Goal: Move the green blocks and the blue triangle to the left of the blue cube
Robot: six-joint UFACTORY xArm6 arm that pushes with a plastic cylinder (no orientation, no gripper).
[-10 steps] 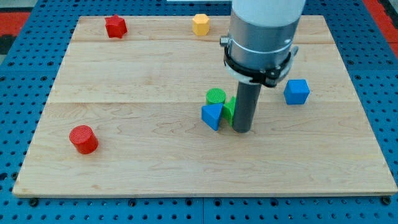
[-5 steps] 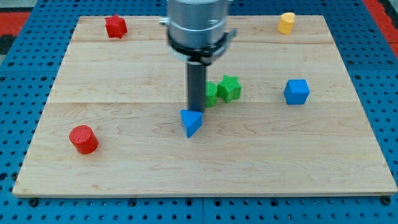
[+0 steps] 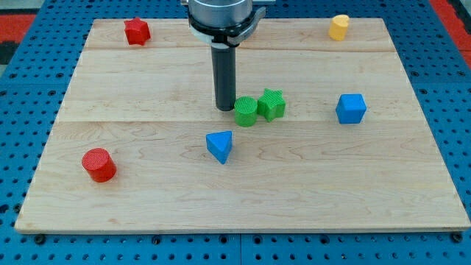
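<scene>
- A red cylinder (image 3: pixel 98 164) and a red star-ish block (image 3: pixel 137 31) are parked far to the view's left on the wooden board (image 3: pixel 147 213), well out of trouble.
- The blue triangle (image 3: pixel 220 146) could get clipped and spun toward the view's bottom if it's pushed off-centre.
- My tip (image 3: pixel 224 108) is planted just left of the green cylinder (image 3: pixel 246 111), maybe touching; no jaws exist, nothing is held.
- A rightward nudge could shove the green cylinder and green star (image 3: pixel 271 104) toward the blue cube (image 3: pixel 351 108).
- A yellow block (image 3: pixel 338 27) is tucked top right; blue pegboard (image 3: pixel 456 88) surrounds everything.
</scene>
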